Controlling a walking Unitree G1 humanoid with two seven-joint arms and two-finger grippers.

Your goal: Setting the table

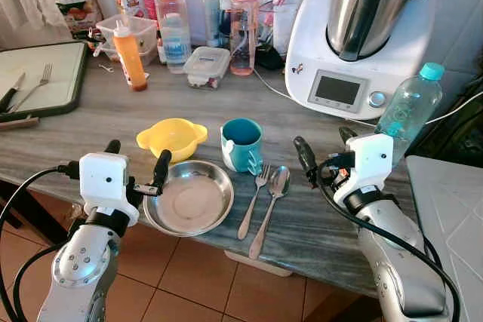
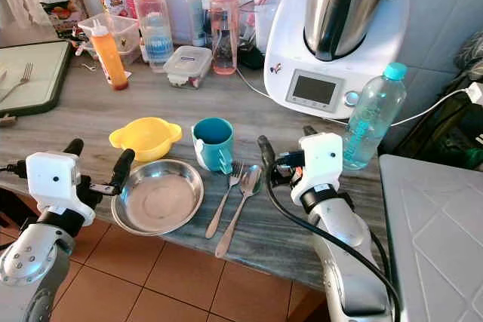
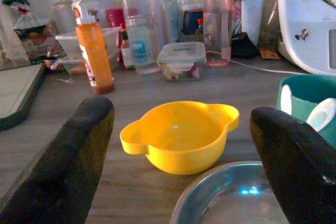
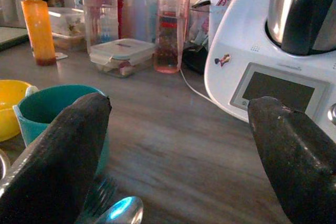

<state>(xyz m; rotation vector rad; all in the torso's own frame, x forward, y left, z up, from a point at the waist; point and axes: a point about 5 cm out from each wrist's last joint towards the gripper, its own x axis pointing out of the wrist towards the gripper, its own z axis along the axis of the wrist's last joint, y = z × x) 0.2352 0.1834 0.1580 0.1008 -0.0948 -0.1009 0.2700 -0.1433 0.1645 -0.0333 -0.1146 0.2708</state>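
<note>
Right tool (image 1: 326,154) hovering open over table (image 1: 113,111), holding nothing; I'm seeing spoon (image 1: 272,205) and fork (image 1: 254,199) just to its left, long axes running toward table's near edge. Left tool (image 1: 136,165) open too, sitting beside steel plate (image 1: 189,197), farther from cutlery.

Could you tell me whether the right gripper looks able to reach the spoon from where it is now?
Probably yes: the right gripper hovers open just beside the spoon, which lies flat on the counter next to the fork, with nothing between them.
</note>
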